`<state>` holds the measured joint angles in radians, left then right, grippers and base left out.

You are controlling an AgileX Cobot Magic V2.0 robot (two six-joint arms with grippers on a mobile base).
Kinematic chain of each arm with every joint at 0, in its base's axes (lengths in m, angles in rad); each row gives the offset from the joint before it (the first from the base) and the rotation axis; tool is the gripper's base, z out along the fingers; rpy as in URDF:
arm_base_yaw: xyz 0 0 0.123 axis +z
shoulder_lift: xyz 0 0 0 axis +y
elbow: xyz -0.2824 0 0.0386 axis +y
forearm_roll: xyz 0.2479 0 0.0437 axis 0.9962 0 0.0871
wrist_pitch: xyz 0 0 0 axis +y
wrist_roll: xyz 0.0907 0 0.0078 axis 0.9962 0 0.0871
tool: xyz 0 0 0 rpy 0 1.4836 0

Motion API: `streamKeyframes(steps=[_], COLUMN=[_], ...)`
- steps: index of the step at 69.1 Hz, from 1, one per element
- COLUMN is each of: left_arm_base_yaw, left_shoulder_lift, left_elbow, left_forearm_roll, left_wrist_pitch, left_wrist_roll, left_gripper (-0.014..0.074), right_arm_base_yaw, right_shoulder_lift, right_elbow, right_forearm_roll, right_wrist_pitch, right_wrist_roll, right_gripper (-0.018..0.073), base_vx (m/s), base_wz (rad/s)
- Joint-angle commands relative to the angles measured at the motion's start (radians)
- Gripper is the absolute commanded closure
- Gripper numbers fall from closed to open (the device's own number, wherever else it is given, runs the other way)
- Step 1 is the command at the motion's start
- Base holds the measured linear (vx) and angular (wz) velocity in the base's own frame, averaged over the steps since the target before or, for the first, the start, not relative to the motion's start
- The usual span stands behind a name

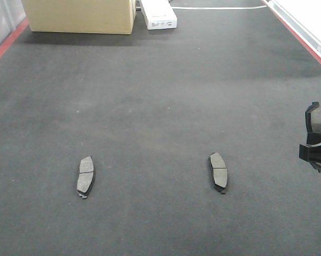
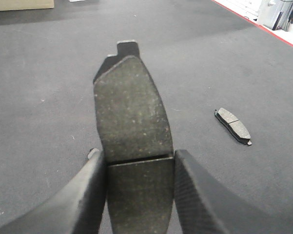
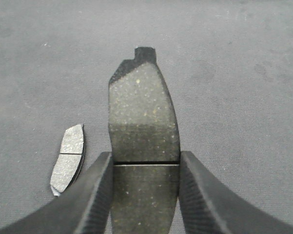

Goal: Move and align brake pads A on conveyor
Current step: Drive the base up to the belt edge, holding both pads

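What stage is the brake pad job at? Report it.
Two brake pads already lie on the conveyor, roughly level with each other. In hand: the left gripper and the right gripper each clamp another pad. Left: setting those two down in line.

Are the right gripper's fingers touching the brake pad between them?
Touching. The right wrist view shows both fingers pressed against the side edges of the brake pad, no gap either side.
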<state>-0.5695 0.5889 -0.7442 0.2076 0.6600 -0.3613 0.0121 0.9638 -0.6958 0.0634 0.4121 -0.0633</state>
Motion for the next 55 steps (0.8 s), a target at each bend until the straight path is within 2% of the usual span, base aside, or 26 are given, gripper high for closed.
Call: streamKeyframes(steps=[1,55], left_arm_base_yaw=[0.001,0.001], left_shoulder_lift=[0.004,0.004], left_elbow=[-0.026,-0.026], left_forearm_roll=[0.011,0.011], left_wrist_pitch=[-0.09,-0.09], left_wrist_roll=[-0.008,-0.008], left_gripper=[0.0419,0.0419], right_arm_base_yaw=[-0.002,-0.002], right_shoulder_lift=[-0.017,-0.017], right_elbow=[-0.03,-0.03], right_forearm_roll=[0.0,0.0], right_wrist_pitch=[-0.086,-0.086], right_wrist_roll=[-0.007,-0.007], right_gripper=[0.0473,0.0473], base_vx=[0.04,0.0], base_wz=[-0.04,-0.01])
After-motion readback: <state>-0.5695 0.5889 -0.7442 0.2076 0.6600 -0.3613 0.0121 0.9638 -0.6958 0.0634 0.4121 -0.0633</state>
